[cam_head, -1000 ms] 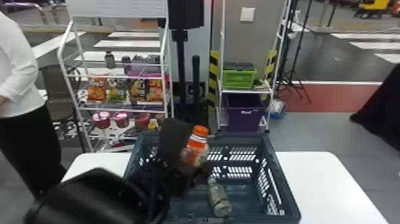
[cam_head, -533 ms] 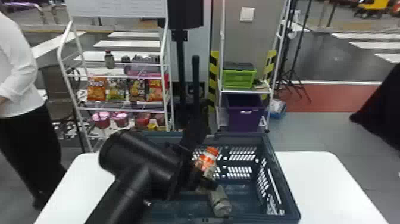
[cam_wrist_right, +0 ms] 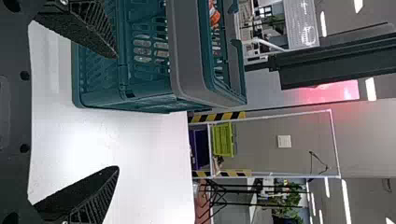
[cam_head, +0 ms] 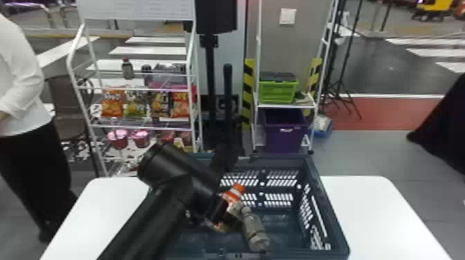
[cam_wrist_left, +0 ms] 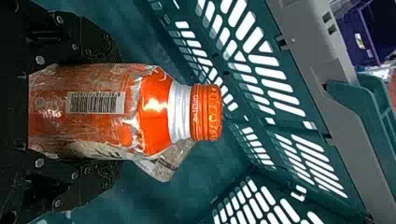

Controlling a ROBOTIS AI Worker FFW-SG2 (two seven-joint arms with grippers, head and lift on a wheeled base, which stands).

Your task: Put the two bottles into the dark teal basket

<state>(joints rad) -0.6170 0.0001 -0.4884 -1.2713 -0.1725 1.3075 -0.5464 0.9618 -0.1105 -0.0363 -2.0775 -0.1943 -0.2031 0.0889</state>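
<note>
Lying within left pincer (cam_head: 229,211), orange-capped bottle (cam_head: 233,194), inside basket (cam_head: 330,211)

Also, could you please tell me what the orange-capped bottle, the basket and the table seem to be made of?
The orange-capped bottle looks like plastic in glossy printed film: it wrinkles and catches a bright highlight. The basket looks like moulded plastic, fairly matt, with neat slots through its walls. The table has a smooth white top, perhaps laminate or plastic; its plain surface leaves that open.
</note>
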